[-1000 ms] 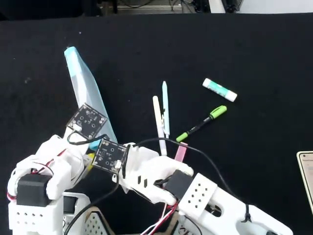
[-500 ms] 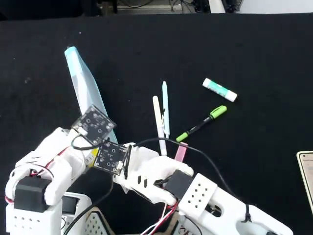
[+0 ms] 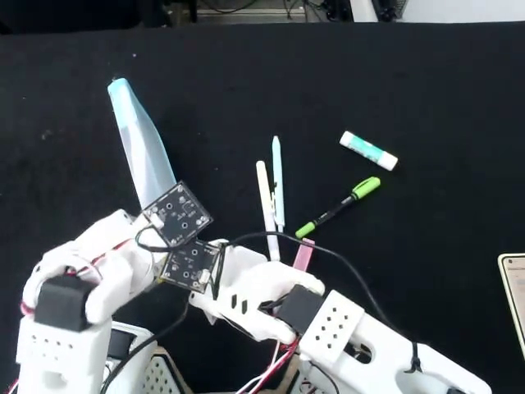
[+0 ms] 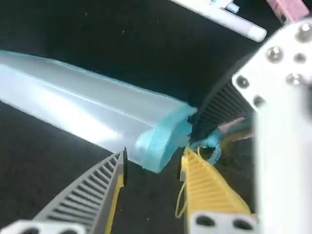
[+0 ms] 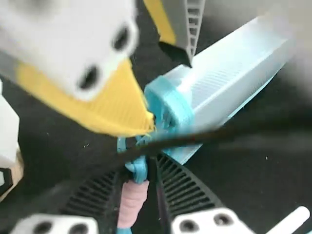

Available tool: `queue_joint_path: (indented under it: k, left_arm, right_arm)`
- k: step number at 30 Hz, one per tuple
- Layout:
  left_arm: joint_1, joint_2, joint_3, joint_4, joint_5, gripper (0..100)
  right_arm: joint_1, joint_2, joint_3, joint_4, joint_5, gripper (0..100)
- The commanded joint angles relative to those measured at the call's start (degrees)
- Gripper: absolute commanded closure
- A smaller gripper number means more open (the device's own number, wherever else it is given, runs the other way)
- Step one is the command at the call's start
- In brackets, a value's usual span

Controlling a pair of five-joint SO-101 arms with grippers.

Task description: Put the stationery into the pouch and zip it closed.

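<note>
Blue pouch [image 4: 87, 105] end, between spread left pincer [image 4: 153, 160] tips

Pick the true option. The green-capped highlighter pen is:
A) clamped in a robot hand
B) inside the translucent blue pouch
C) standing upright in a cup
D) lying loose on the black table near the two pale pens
D: the high view shows the green-capped highlighter pen lying flat on the black table beside the white pen and the pale blue pen, outside the translucent blue pouch.

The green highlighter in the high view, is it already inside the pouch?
No, the green highlighter lies on the black table, well apart from the pouch.
</note>
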Motion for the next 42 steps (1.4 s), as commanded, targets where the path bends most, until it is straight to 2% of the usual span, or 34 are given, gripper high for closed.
queue_joint_path:
  k: [1, 9, 17, 39, 42]
  left_arm:
    - [0.6, 2.8, -3.5, -0.7, -0.5, 81]
    - [0.7, 3.8, -3.5, -0.8, -0.7, 81]
    - [0.6, 3.7, -2.5, -5.4, -0.6, 81]
    - [1.1, 3.1, 0.1, -5.1, -0.4, 81]
    - [1.2, 3.1, 0.7, -5.0, -0.3, 86]
  right_arm:
    - [-0.5, -1.1, -2.9, 0.3, -0.4, 98.7]
    - [-0.5, -1.1, -2.8, 0.4, -0.4, 98.7]
    - [-0.5, -1.1, -1.9, 0.4, -0.4, 98.7]
    - [-0.5, -1.1, -1.7, 1.5, -0.4, 98.7]
    - [-0.4, -1.1, -1.6, 1.6, -0.4, 98.7]
